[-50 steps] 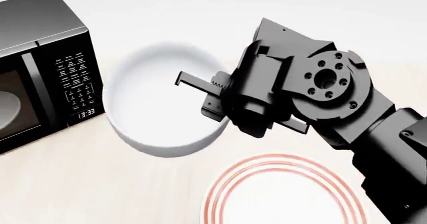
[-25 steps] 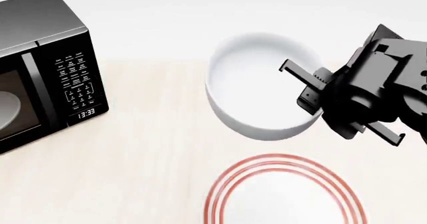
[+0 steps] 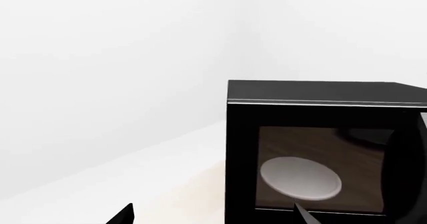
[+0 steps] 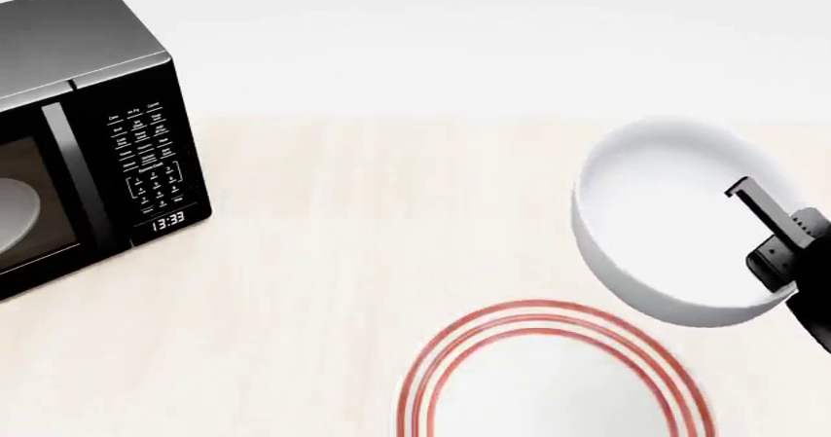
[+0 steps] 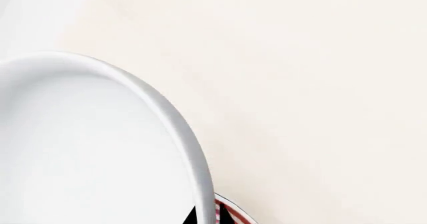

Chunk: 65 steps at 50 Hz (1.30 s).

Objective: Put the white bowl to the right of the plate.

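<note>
1. Left wrist view: shows only the black microwave (image 3: 320,149) with a pale dish (image 3: 300,178) behind its glass door, and bare white surroundings. Two dark slivers at the frame's lower edge probably belong to the left tool; impossible to tell whether released or clenched. No task thing in sight here.

2. Head view: finds the white bowl (image 4: 668,218) at the right of the scene, beyond the plate (image 4: 552,374) and a little to its right, seemingly lifted off the tabletop (image 4: 338,262). Right tool (image 4: 779,242) clenched on the bowl's right rim, one finger inside, the rest cut off by the frame edge. Judged rigid, glossy, hence slippery and breakable; a rim pinch looks like the only practical hold on so deep a wall, and likely to let the bowl tip. Plenty of bare wood to the left, but room right of the plate runs out of frame, so unknown.

3. Right wrist view: looks down past the bowl's curved rim (image 5: 167,114) onto bare tabletop, with a scrap of the plate's red ring (image 5: 223,210) just beside the rim. Nothing else near.
</note>
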Available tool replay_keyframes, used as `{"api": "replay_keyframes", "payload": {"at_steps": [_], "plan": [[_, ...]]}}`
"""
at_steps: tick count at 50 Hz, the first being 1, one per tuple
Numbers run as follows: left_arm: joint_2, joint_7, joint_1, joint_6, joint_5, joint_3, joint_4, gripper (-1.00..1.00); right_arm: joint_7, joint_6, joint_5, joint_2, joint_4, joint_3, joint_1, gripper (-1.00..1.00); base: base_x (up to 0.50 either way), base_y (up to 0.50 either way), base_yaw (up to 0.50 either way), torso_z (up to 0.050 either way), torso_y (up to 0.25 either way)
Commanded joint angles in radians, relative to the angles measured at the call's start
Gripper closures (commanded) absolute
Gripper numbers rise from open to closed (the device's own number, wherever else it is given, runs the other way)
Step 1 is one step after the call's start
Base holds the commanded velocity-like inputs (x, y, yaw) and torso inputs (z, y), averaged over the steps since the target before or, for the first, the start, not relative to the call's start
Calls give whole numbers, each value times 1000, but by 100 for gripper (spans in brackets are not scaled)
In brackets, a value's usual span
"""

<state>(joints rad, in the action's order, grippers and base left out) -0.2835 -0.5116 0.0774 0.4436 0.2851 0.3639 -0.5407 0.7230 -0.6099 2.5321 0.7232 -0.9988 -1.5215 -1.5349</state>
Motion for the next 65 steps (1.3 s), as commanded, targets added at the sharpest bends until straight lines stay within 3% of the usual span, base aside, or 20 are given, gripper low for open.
{"api": "replay_keyframes", "payload": {"at_steps": [1, 25, 65], "plan": [[-4, -4, -4, -1, -11, -21, 6, -100, 2, 61, 34, 130, 51, 57, 59, 100, 0, 0, 0, 0, 0], [-9, -17, -6, -2, -20, -41, 9, -100, 60, 144, 91, 347, 155, 105, 102, 100, 0, 0, 0, 0, 0], [-16, -31, 1, -8, -24, -59, 4, -100, -52, 144, 22, 361, 70, 64, 218, 100, 0, 0, 0, 0, 1]]}}
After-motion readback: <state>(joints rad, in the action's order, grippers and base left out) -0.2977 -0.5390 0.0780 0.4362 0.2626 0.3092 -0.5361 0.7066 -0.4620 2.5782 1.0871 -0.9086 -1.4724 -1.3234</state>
